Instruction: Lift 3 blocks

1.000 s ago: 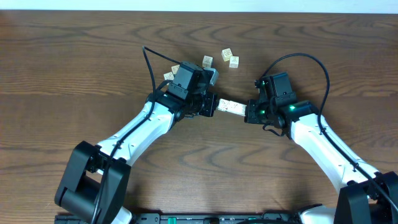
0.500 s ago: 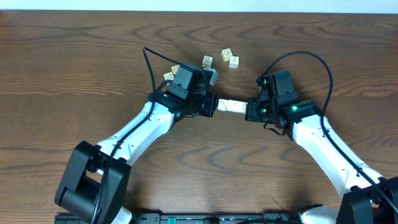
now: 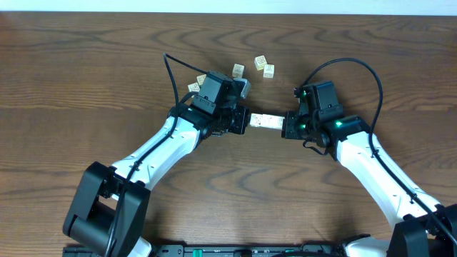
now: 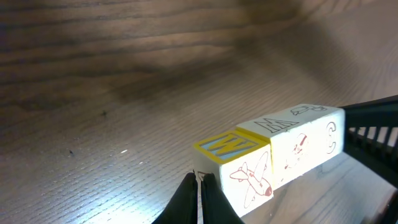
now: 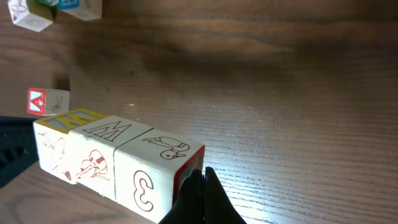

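I have the row of three blocks (image 3: 265, 121) squeezed end to end between my left tool (image 3: 246, 121) and right tool (image 3: 285, 126). Both tools have their fingers closed together, and the row looks clear of the counter (image 3: 86, 64). Loose cubes (image 3: 260, 62) lie scattered beyond, some close together. A red A cube (image 5: 36, 101) sits on the counter near the left tool's end of the row.

Robot lab bench: plain wood-grain worktop (image 3: 71, 64), cabled left arm (image 3: 164, 146) and right arm (image 3: 371, 168), toy letter blocks (image 3: 265, 121) as props.
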Robot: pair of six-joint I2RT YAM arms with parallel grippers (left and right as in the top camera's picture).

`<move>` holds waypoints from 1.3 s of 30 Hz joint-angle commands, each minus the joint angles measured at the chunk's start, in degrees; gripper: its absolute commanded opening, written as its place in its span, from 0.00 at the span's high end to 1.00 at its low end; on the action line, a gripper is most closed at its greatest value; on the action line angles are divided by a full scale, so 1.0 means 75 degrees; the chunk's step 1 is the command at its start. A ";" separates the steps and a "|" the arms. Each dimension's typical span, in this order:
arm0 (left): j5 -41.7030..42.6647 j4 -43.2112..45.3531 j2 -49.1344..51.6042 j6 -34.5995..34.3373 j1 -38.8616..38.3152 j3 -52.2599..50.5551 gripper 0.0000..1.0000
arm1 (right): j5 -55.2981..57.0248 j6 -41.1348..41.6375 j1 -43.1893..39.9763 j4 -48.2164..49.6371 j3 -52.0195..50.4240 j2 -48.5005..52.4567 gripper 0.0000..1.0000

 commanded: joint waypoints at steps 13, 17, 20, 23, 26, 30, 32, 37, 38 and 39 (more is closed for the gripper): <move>0.1393 0.0207 -0.0114 -0.0041 -0.0399 0.0431 0.93 | -0.2256 -0.0026 0.0408 0.0259 0.0516 -0.0213 0.99; 0.1393 0.0207 -0.0114 -0.0041 -0.0399 0.0469 0.93 | -0.2256 -0.0026 0.0408 0.0256 0.0522 -0.0213 0.99; 0.1393 0.0204 -0.0114 -0.0041 -0.0399 0.0513 0.93 | -0.2256 -0.0026 0.0408 0.0256 0.0522 -0.0213 0.99; 0.1393 0.0204 -0.0114 -0.0041 -0.0399 0.0527 0.93 | -0.2256 -0.0026 0.0408 0.0259 0.0522 -0.0213 0.99; 0.1393 0.0204 -0.0114 -0.0041 -0.0399 0.0527 0.92 | -0.2256 -0.0026 0.0408 0.0259 0.0525 -0.0213 0.99; 0.1393 0.0207 -0.0114 -0.0041 -0.0399 0.0536 0.93 | -0.2256 -0.0026 0.0408 0.0259 0.0530 -0.0216 0.99; 0.1393 0.0204 -0.0114 -0.0041 -0.0399 0.0539 0.93 | -0.2256 -0.0026 0.0408 0.0256 0.0560 -0.0213 0.99; 0.1393 0.0207 -0.0114 -0.0041 -0.0399 0.0542 0.93 | -0.2256 -0.0052 0.0408 0.0248 0.0685 -0.0213 0.99; 0.1393 0.0204 -0.0114 -0.0041 -0.0399 0.0548 0.93 | -0.2256 -0.0055 0.0408 0.0233 0.0708 -0.0213 0.99; 0.1393 0.0207 -0.0114 -0.0041 -0.0399 0.0548 0.93 | -0.2256 -0.0055 0.0408 0.0224 0.0729 -0.0213 0.99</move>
